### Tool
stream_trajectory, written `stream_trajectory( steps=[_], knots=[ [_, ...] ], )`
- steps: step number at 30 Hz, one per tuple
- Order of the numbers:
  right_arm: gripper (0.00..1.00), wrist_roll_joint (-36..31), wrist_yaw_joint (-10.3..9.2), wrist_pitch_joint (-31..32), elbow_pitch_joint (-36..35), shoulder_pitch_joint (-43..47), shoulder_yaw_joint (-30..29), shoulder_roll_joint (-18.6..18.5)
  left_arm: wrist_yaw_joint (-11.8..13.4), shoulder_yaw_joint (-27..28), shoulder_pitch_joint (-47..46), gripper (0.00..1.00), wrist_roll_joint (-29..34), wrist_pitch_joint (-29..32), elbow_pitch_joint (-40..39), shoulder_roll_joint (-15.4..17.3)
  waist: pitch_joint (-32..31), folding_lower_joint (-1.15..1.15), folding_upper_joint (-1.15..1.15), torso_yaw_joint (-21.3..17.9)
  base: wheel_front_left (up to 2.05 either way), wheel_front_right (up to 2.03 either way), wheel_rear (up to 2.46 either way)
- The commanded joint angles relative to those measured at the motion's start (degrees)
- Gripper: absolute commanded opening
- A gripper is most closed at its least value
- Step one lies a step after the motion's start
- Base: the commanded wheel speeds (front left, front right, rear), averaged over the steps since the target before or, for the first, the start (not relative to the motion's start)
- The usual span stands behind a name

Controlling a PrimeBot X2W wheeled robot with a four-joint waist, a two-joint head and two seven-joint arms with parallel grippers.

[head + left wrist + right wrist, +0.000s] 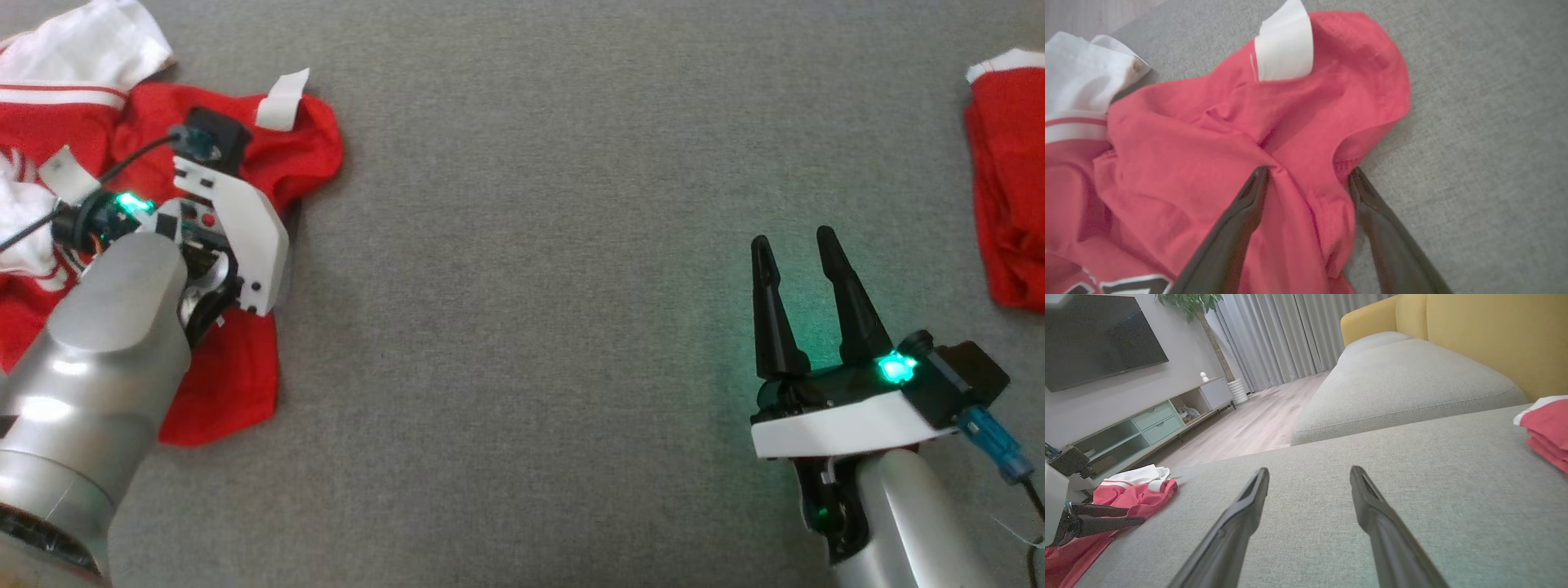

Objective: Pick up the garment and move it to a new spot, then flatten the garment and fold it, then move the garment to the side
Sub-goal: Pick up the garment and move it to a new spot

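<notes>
1. Red garment (302,147) with white striped parts, crumpled in a heap at the left end of the grey sofa seat (531,327).
2. White tag (1286,45) standing up from a rounded red hem, on the side of the heap nearest the seat's middle.
3. Left gripper (1308,175) down on the heap at the seat's left end. Jaws spread wide, with 1 ridge of red cloth lying between the 2 dark fingers (1237,220), which stand apart on either side of it.
4. Right gripper (793,236) over bare grey fabric toward the seat's right end, well apart from the garment. Jaws wide open, holding nothing. Green light lit at the wrist.
5. Another red bundle (1008,204) with a white edge, at the seat's far right end.
6. Beyond the seat in the right wrist view: another grey cushion (1404,379), a yellow backrest (1486,335), a wooden floor (1257,424) and a dark wall screen (1098,335).
</notes>
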Motion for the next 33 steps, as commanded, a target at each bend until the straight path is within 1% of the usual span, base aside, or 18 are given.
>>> stream_trajectory(
  steps=[1,2,5,8,9,14,18,23,27,33],
  knots=[
    [1.00,-0.24,0.39,-0.62,-1.96,-1.03,1.49,-0.19,0.11,1.08,-1.93,0.35,-1.04,-0.78,0.04,1.54,0.00,0.00,0.00,-0.54,0.00,0.00,0.00],
    [1.00,-0.30,0.39,-0.62,-1.95,-1.14,1.50,-0.19,0.11,0.84,-1.80,0.00,-1.76,-1.20,0.09,1.34,-0.07,0.00,0.00,-0.77,0.00,0.00,0.00],
    [1.00,-0.14,0.39,-0.62,-1.85,-1.35,1.49,-0.19,0.11,0.85,-2.27,0.00,-3.22,-4.79,-0.20,1.35,-0.75,0.00,0.00,-1.37,0.00,0.00,0.00],
    [1.00,0.09,0.39,-0.62,-1.55,-1.20,1.84,-0.19,0.11,0.19,-3.25,0.00,-3.34,-10.62,-1.64,1.28,-2.03,0.00,0.00,-1.88,0.00,0.00,0.00],
    [1.00,0.09,0.39,-0.62,-1.55,-1.20,1.84,-0.19,0.11,0.19,-3.25,0.00,-3.34,-10.62,-1.64,1.28,-2.03,0.00,0.00,-1.88,0.00,0.00,0.00],
    [1.00,0.64,0.39,-0.62,-1.34,-0.52,1.63,-0.19,0.11,-1.29,-5.66,0.00,-2.68,-21.58,-5.96,0.33,-4.75,0.00,0.00,-2.31,0.00,0.00,0.00],
    [1.00,1.12,0.39,-0.62,-0.99,-0.03,1.62,-0.19,0.11,-2.31,-8.22,0.00,-2.25,-27.51,-9.93,-0.45,-6.69,0.00,0.00,-2.59,0.00,0.00,0.00],
    [1.00,2.25,0.39,-0.62,-0.86,0.37,1.49,-0.19,0.25,-1.76,-11.89,0.00,-1.92,-30.99,-14.70,-1.27,-8.10,0.00,0.00,-3.08,0.00,0.00,0.00],
    [1.00,3.64,0.39,-0.62,-0.81,0.59,1.95,-0.19,0.89,-1.58,-14.04,0.00,-1.33,-31.24,-18.85,-1.48,-8.64,0.00,0.00,-4.20,0.00,0.00,0.00],
    [1.00,5.32,0.39,-0.62,-1.23,0.07,3.25,-0.19,3.37,-1.16,-16.35,0.00,-0.62,-30.89,-24.34,-2.49,-8.03,0.00,0.00,-7.39,0.00,0.00,0.00]
  ],
)
